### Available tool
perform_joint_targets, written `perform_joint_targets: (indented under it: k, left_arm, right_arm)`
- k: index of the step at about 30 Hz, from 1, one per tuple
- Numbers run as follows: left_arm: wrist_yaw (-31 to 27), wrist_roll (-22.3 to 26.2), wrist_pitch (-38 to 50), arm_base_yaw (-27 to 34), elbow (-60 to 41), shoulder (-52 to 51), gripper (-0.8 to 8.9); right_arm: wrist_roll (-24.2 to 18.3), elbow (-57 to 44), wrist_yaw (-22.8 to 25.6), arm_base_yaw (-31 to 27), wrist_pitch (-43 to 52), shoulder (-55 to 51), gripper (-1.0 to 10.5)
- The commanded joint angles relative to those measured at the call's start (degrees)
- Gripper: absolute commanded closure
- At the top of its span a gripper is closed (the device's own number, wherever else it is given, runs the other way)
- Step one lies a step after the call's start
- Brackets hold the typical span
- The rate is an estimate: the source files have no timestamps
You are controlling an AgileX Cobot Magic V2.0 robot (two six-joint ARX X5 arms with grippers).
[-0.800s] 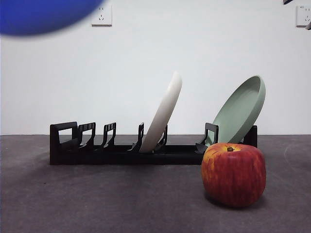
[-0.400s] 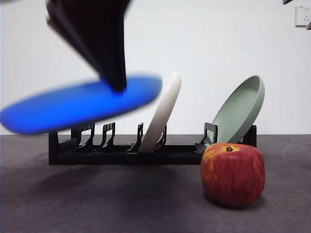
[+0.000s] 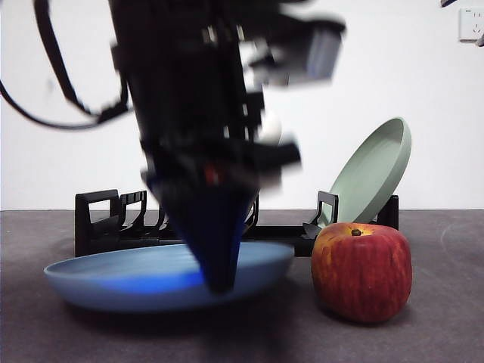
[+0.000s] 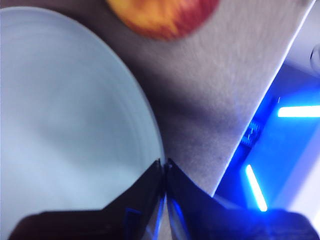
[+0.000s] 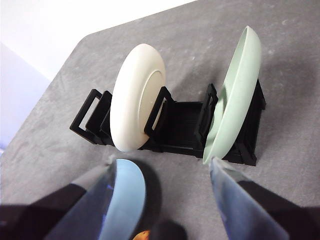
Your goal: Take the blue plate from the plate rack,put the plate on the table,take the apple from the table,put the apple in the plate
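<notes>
My left gripper (image 3: 219, 283) is shut on the near rim of the blue plate (image 3: 136, 278). It holds the plate almost level, down at the table (image 3: 76, 333), in front of the plate rack (image 3: 98, 223). I cannot tell whether the plate touches the table. In the left wrist view the jaws (image 4: 164, 167) pinch the plate's (image 4: 65, 115) edge, and the apple (image 4: 162, 17) lies just beyond it. The apple (image 3: 361, 272) stands on the table to the right of the plate. My right gripper (image 5: 165, 175) is open and empty, high above the rack (image 5: 180, 127).
A cream-white plate (image 5: 137, 102) and a pale green plate (image 5: 235, 95) stand in the rack. In the front view the green plate (image 3: 374, 170) leans behind the apple. The left arm hides most of the cream plate there. A black tip (image 3: 450, 3) shows at the top right corner.
The left arm has brought the blue plate down from high on the left to table level in front of the rack. The apple and the rack have not moved.
</notes>
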Motion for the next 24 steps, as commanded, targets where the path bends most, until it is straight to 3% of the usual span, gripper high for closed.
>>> perform_joint_targets:
  k: [1, 4, 8, 15, 18, 22, 24]
  left_arm:
    - [0.87, 0.72, 1.07, 0.00, -0.31, 2.86, 8.21]
    - [1.90, -0.57, 1.46, 0.15, -0.31, 3.67, 7.18]
    - [2.93, -1.73, 2.36, -0.02, -0.26, 3.48, 3.32]
    - [2.19, -5.38, 0.79, 0.26, 0.61, 0.94, 3.12]
    - [2.21, -5.44, 0.76, 0.26, 1.97, -3.89, 3.12]
    - [-0.15, -5.73, 0.50, 0.44, 5.33, -12.70, 3.12]
    - [-3.50, -5.88, -0.22, 0.87, 7.80, -17.09, 3.12]
  right_arm:
    - [-0.09, 0.28, 0.04, 0.11, 0.17, -0.02, 6.3]
    - [-0.07, 0.28, 0.02, 0.11, 0.17, -0.02, 6.3]
    - [-0.07, 0.28, -0.04, 0.11, -0.07, -0.02, 6.3]
    - [-0.22, 0.28, -0.22, 0.15, -2.56, -0.02, 6.3]
    - [-2.67, 0.28, -0.20, 1.36, -4.44, -0.02, 6.3]
    - [-4.17, 0.28, 0.35, 6.40, -5.33, 0.00, 6.1]
    - [-4.17, 0.28, 1.66, 9.77, -5.38, 0.02, 5.4]
